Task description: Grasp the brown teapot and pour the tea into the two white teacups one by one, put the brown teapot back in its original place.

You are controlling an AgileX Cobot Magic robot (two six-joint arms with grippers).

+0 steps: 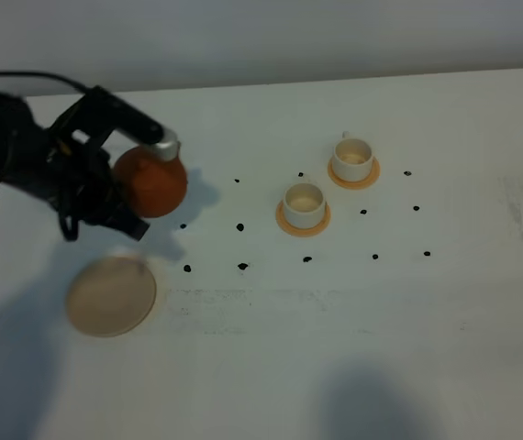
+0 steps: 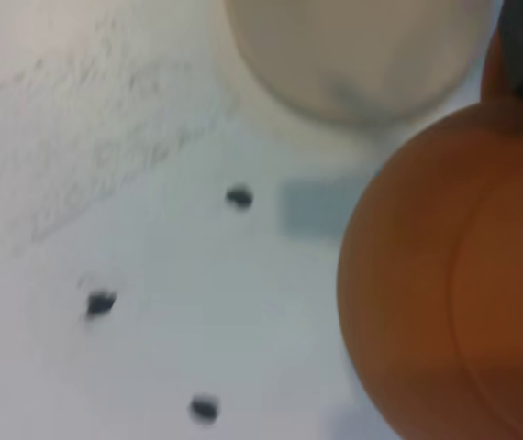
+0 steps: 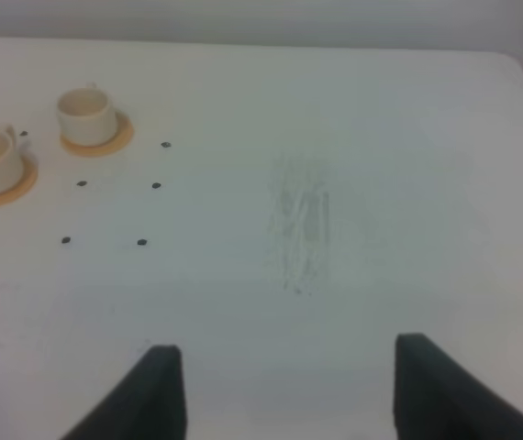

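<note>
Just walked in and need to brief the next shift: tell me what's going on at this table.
The left gripper is shut on the brown teapot, holding it off the table, away from its bare beige coaster and short of the near white teacup and far white teacup. Both sit on small orange coasters; whether they hold tea is unclear. The right gripper hangs open, holding nothing.
</note>
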